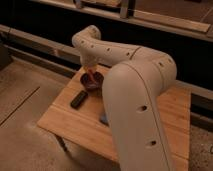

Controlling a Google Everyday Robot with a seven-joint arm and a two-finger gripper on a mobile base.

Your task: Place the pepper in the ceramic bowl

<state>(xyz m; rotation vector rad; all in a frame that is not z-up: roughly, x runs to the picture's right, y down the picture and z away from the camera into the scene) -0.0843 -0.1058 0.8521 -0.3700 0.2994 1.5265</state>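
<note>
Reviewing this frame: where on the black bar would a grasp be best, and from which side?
Grip the black bar mid-length across its narrow width, from above: it lies flat and slim on the table, sides free. The gripper hangs shut over the ceramic bowl.

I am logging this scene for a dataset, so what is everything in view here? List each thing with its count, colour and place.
table: one, light wood, centre of the view
ceramic bowl: one, dark maroon, far left part of the table
pepper: one, red-orange, at the gripper's tip just above the bowl
bar: one, black, on the table in front of the bowl
block: one, blue, on the table, mostly hidden by the arm
floor: grey, left of the table
arm: one, white, reaching from the foreground across the table
gripper: one, over the bowl, shut on the pepper as far as can be seen
</note>
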